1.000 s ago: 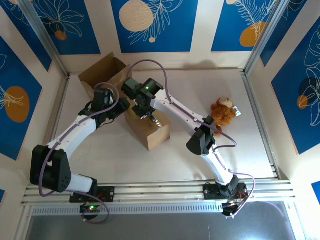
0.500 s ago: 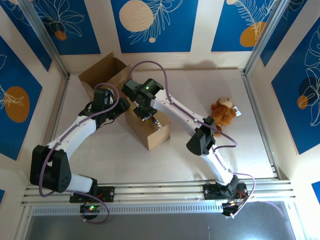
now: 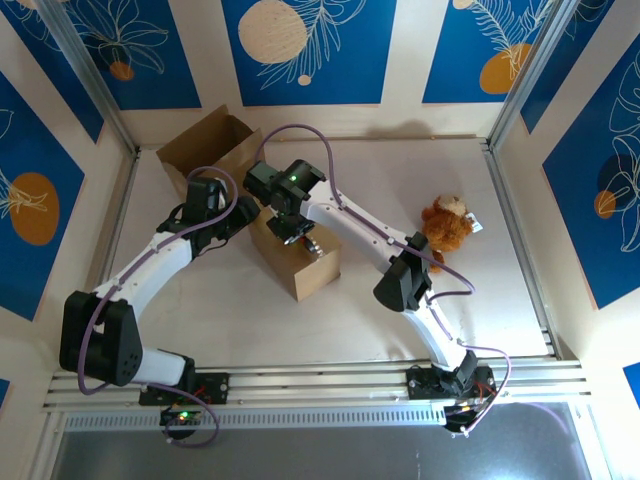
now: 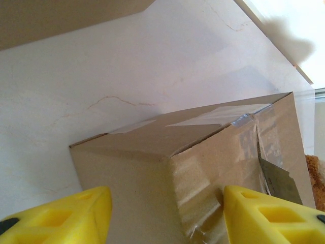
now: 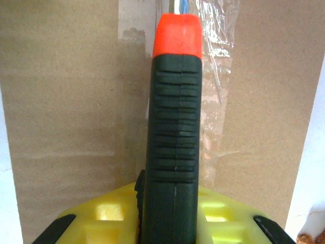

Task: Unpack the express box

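Worktop (image 3: 480, 300): carrying all items listed; arm bases sitting bolted at its near edge.
Express box (image 3: 300, 265): lying flat near the middle of the worktop, slightly left of centre and skewed to the edges; flaps staying shut, with clear tape running along the top seam (image 5: 216, 61).
Left hand (image 3: 245, 213): reaching in from the left and staying part open at the far-left end of the express box; in the left wrist view, yellow fingers (image 4: 76, 213) sitting one to each side of the cardboard corner (image 4: 132, 168).
Right hand (image 3: 293, 222): hanging over the top of the box and gripping a knife (image 5: 172, 127) by its dark ribbed handle.
Knife blade (image 4: 277, 178): projecting past the orange collar (image 5: 175, 33) and lying against the taped face.
Plush toy (image 3: 447, 222): lying right of the box, well apart from it, beside the right arm's elbow.
Open carton (image 3: 205, 140): standing in the far left corner with flaps raised, just behind the left hand; contact with the express box not being discernible.
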`<state>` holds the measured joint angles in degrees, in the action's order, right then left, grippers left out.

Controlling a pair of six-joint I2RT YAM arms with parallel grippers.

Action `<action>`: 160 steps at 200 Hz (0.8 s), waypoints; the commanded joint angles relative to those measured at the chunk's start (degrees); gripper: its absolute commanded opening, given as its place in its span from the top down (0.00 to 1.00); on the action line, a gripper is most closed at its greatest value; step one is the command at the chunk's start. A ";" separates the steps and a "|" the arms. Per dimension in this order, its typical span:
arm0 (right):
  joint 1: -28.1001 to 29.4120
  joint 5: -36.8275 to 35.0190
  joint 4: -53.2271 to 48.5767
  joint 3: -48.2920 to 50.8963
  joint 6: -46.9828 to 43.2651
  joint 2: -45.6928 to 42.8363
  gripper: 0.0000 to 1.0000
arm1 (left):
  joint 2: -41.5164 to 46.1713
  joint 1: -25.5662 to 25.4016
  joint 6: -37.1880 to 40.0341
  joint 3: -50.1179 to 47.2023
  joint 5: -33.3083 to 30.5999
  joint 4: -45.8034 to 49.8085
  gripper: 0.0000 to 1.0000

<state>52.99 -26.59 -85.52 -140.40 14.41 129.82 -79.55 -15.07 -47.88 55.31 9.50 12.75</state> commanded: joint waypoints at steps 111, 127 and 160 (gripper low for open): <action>-0.32 6.83 -14.86 6.02 3.05 -3.87 1.00 | 0.10 1.42 -0.73 -2.31 -1.24 2.13 0.41; -0.34 7.09 -15.03 6.04 3.28 -4.00 1.00 | 0.16 1.42 -0.73 -2.48 -1.14 1.99 0.42; -0.23 7.31 -16.00 6.54 4.04 -4.54 1.00 | 0.45 1.45 -0.90 -2.93 -1.24 1.71 0.42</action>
<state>52.75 -23.53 -85.76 -135.94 16.84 126.54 -79.18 -15.03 -48.18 54.39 10.50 11.68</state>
